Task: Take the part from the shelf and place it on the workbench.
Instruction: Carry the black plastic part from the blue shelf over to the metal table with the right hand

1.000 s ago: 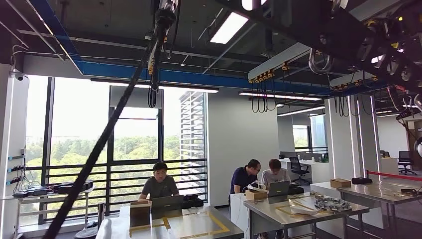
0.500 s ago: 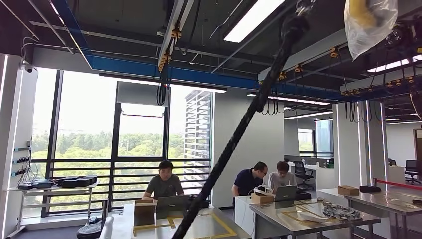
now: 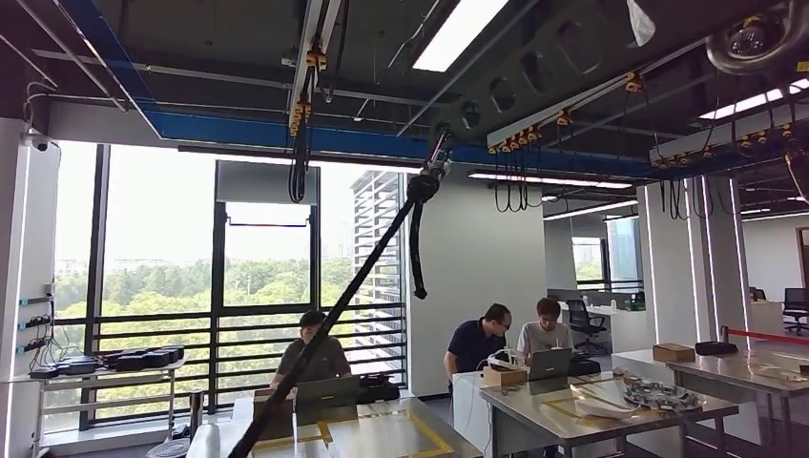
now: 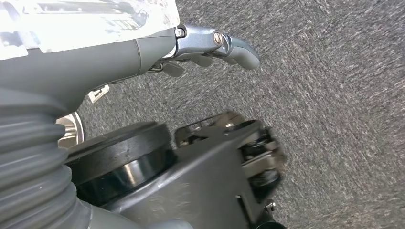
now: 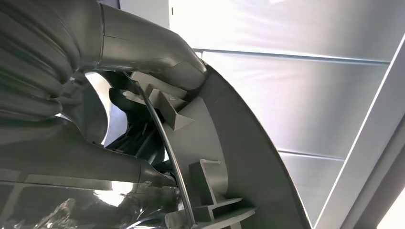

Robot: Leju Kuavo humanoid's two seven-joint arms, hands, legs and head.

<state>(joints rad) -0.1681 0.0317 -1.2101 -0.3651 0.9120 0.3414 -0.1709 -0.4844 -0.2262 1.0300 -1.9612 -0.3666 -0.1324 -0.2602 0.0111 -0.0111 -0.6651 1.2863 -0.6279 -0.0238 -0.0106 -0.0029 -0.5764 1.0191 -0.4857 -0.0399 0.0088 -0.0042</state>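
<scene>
Left hand (image 4: 191,45): smooth matt grey shell, metallic blue-grey finger links joined by a round silver pin, rounded grey tips. Wrist cover: grey ribbed bellows. Right hand (image 5: 138,52): same grey shell and ribbed cover, with darker fingers below.

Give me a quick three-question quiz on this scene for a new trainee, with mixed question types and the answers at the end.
1. True or false: in the head view, yellow tape marks the top of the nearest workbench.
2. Multiple choice: in the left wrist view, what lies beyond the left hand? A) grey carpet B) wooden planks C) white tiles
3. Short answer: in the right wrist view, what does the right hand grip?

Key: 1 true. 2 A. 3 a grey curved part with ribs.
</scene>
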